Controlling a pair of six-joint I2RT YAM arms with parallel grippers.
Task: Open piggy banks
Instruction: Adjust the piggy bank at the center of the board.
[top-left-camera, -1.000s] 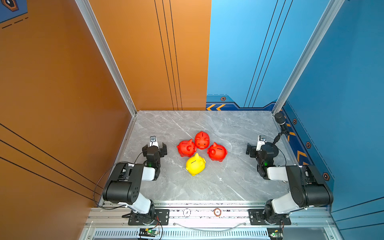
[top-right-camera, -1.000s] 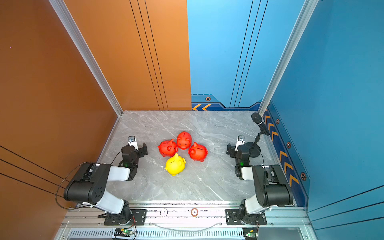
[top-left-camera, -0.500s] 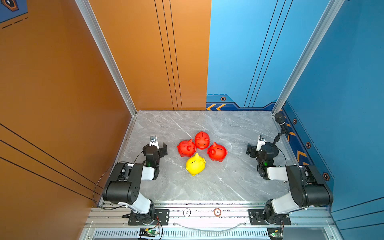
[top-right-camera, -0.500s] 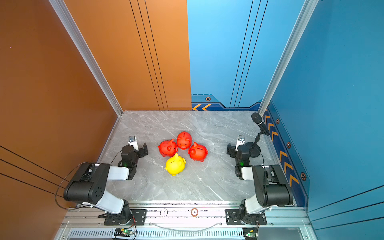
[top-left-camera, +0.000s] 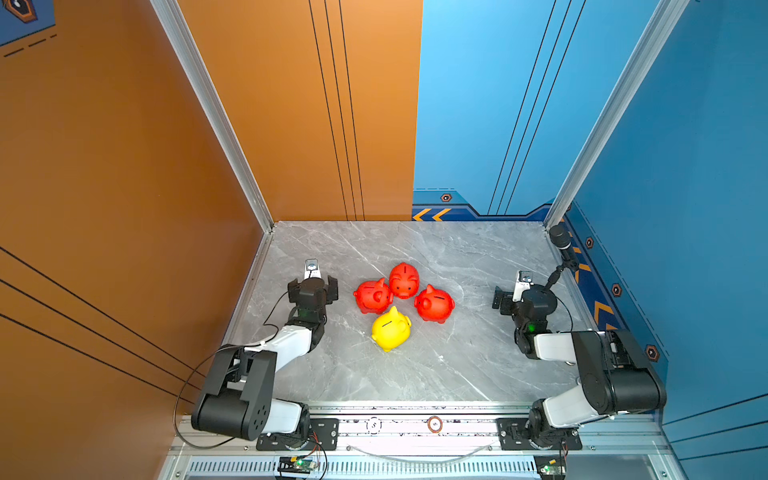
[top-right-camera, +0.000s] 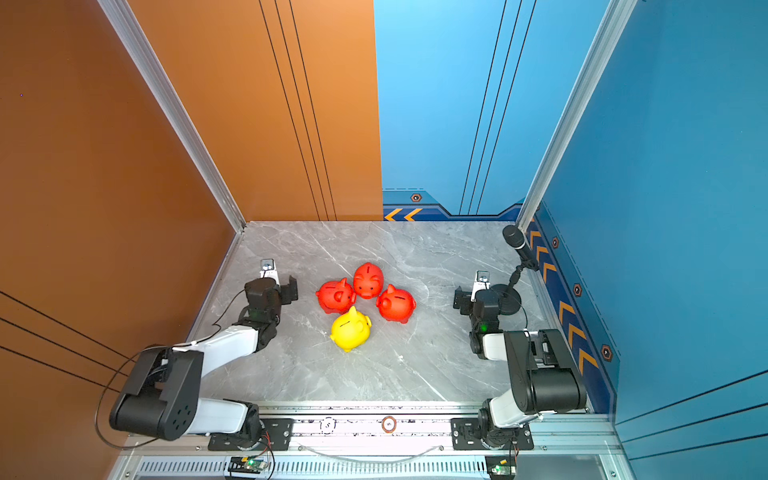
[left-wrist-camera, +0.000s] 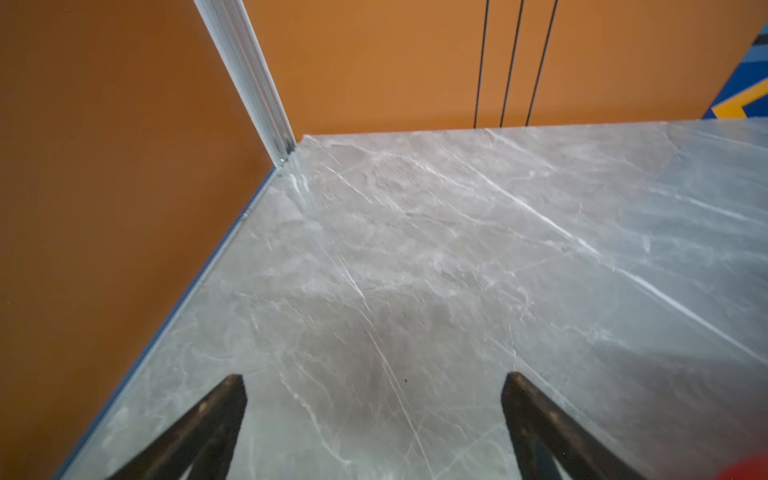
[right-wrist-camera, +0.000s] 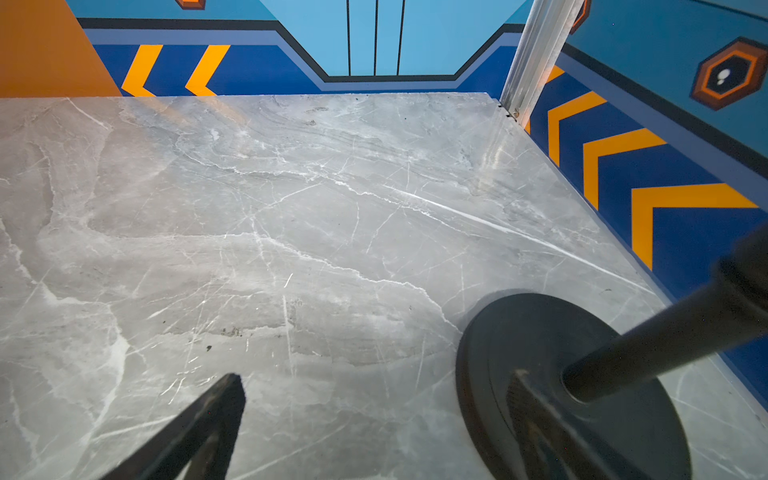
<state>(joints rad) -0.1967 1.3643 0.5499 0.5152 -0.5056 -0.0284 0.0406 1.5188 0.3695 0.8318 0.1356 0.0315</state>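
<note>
The marble table bears all. The left gripper and right gripper, jaws wide apart and empty, flank the yellow piggy bank, well clear. Three red piggy banks huddle just behind it. These are probably light, stiff, slippery shells, so grip across the flanks.

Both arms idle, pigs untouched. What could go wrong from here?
1. The three glossy red plastic piggy banks and the yellow plastic piggy bank sit bunched, seemingly touching; grasping one may shove its neighbours.
2. The open right end effector sits beside the black microphone stand's round base; a swing could clip it.
</note>
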